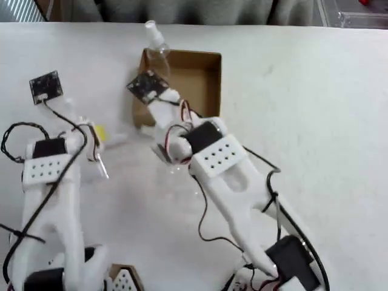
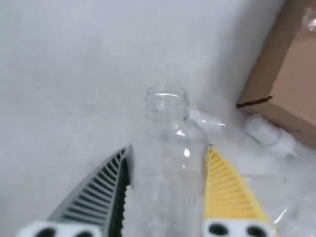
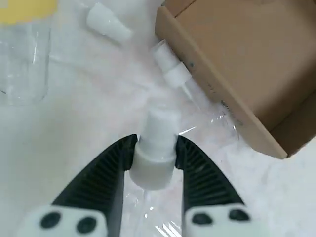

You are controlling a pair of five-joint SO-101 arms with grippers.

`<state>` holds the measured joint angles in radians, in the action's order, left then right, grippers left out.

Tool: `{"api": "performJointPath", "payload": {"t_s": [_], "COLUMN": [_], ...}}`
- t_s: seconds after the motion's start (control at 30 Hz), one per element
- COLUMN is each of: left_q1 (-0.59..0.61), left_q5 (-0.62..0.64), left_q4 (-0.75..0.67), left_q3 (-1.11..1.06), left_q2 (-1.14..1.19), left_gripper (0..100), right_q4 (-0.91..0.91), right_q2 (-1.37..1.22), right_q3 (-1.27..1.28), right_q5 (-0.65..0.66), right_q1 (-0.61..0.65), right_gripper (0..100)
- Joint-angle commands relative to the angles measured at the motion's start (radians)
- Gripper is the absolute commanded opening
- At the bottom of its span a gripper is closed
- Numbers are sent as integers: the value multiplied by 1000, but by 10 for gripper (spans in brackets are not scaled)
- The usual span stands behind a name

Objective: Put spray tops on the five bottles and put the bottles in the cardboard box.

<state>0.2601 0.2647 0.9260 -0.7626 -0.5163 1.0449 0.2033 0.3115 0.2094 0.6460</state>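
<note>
Clamps a clear uncapped bottle (image 2: 168, 170) between the fingers of the left gripper (image 2: 168, 154), neck free, probably to receive a top. Pinches a white spray top (image 3: 157, 150) by its collar in the closed right gripper (image 3: 155, 142), near the cardboard box (image 1: 209, 60). Leaves loose spray tops (image 3: 170, 69) on the table (image 1: 315, 91) just beside the box wall, within easy reach. Shows one capped bottle (image 1: 156, 48) at the box's far edge, seemingly finished.
</note>
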Motion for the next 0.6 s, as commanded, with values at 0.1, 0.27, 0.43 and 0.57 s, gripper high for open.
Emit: {"api": "performJointPath", "payload": {"t_s": [0.1,0.27,0.43,0.57], "left_q1": [-87,-137,-183,-206], "left_q5": [-11,-11,-12,-12], "left_q4": [-26,-43,-143,-176], "left_q3": [-68,-149,-264,-327], "left_q2": [-272,-441,-561,-642], "left_gripper": [27,27,27,28], "right_q4": [-140,-143,-166,-303], "right_q2": [168,314,435,526], "right_q3": [83,135,170,249], "right_q5": [9,-25,-262,-419], "right_q1": [-12,-13,-24,-70], "right_gripper": [16,15,15,15]}}
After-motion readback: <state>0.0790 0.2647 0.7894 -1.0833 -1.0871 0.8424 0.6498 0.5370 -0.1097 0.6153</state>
